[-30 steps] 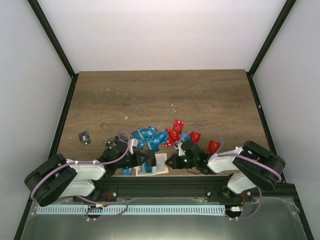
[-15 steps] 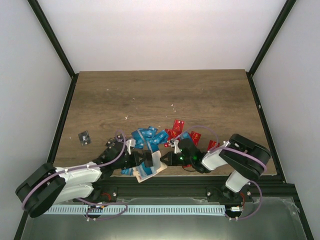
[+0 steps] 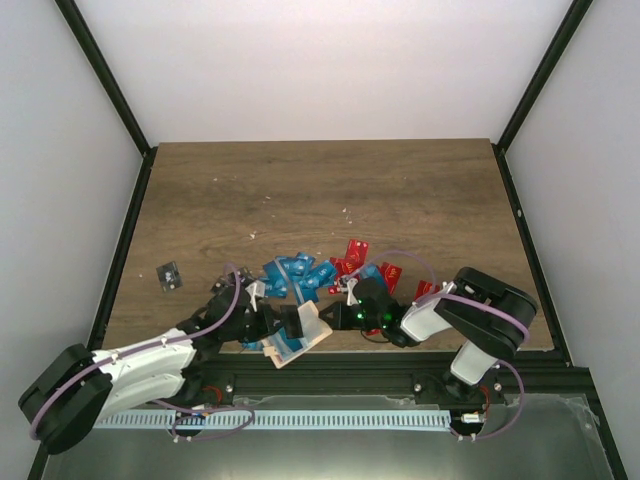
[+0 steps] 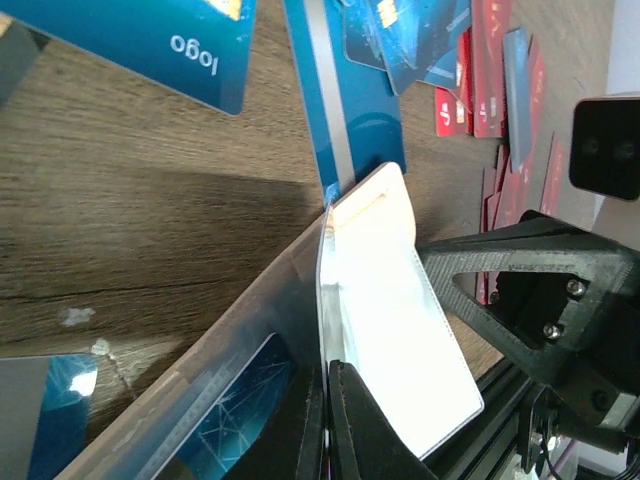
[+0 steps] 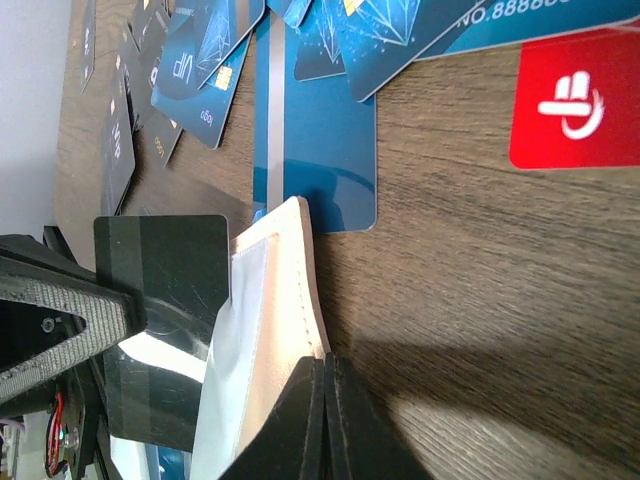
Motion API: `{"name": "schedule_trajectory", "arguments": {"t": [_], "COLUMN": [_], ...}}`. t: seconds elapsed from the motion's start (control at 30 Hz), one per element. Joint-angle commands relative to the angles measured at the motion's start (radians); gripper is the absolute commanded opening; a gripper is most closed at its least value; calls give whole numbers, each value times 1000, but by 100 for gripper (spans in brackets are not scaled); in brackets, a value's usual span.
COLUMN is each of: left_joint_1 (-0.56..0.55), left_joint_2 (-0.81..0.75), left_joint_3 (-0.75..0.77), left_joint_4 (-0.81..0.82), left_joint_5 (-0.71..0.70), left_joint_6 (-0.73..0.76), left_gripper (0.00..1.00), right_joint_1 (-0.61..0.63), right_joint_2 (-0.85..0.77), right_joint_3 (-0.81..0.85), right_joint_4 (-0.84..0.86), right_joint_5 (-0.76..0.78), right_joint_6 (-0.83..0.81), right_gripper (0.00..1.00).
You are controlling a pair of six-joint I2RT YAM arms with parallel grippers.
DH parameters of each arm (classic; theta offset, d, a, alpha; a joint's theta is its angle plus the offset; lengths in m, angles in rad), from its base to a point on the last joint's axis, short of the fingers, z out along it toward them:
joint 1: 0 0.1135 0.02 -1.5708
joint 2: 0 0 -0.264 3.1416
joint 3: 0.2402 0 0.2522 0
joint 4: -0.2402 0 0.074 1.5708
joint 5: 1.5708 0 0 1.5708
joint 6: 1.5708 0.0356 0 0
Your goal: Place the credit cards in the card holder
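Note:
The pale beige card holder [image 3: 312,332] is tilted up near the table's front edge, between my two grippers. My left gripper [image 3: 297,325] is shut on a dark card at the card holder [image 4: 390,300], jaws pressed together [image 4: 328,390]. A blue card [image 4: 235,410] shows behind the holder's clear pocket. My right gripper [image 3: 331,318] is shut on the outer beige edge of the card holder [image 5: 275,300], its tips [image 5: 326,380] pinching it. Blue credit cards [image 3: 295,272] and red credit cards [image 3: 352,255] lie scattered just beyond. The dark card stands beside the holder's inside.
One black card [image 3: 170,275] lies alone at the left. A long blue card [image 4: 345,110] lies right behind the holder, and a red card [image 5: 575,110] sits farther right. The black metal front rail [image 3: 330,375] runs along the table's front edge.
The right arm has shifted slightly left at the holder. The left arm has stretched out lower. The holder, flat a second ago, is now tilted up between both grippers.

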Motion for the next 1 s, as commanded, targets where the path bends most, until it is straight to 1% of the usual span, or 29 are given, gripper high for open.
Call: {"name": "schedule_trajectory", "arguments": {"t": [0.0,0.2,0.4,0.5,0.6,0.7,0.87,0.97], "left_joint_1": [6,9,17,20,22,23,24,24], "left_joint_2": [37,30,-100,-154,-172,-151,-89,-52], "left_joint_3": [-23,-28,-1,46,77,79,70,82], "left_joint_4": [1,-23,-175,-288,-360,-378,-310,-315], "left_joint_5": [46,92,143,148,173,191,260,281], "left_joint_6": [-51,-83,-66,-13,39,68,73,103], "left_gripper": [4,4,4,4,4,4,4,4], "right_joint_1": [-2,-2,-2,-2,-2,-2,-2,-2], "right_joint_2": [84,96,91,90,77,42,-16,-52], "right_joint_3": [-51,-43,-38,-31,-19,-16,-11,-19], "right_joint_4": [-316,-328,-347,-359,-380,-401,-449,-456], "right_joint_5": [145,154,163,168,169,175,184,178], "right_joint_6": [7,13,4,4,-2,-13,-37,-53], "right_gripper": [1,1,1,1,1,1,1,4]}}
